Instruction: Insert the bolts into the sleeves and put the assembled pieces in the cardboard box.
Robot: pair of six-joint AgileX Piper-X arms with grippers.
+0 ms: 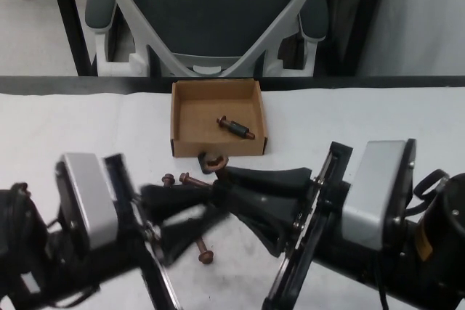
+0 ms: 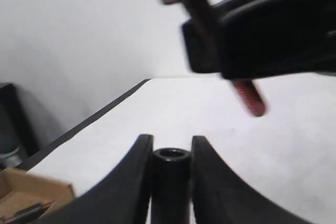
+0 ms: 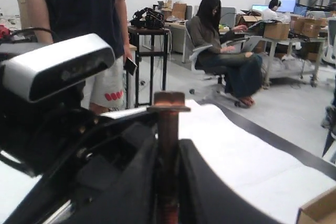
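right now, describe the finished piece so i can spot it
Find the open cardboard box at the far middle of the white bench. Inside, toward its right side, lies the assembled piece. Unlike the loose bolts outside, its bolt wears a dark sleeve.

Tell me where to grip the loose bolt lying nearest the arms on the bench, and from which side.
Take the loose bolt by its shank just behind the flanged head, coming straight down from above and closing across its length. It lies flat on the bench, and that hold probably leaves the threaded end free for inserting.
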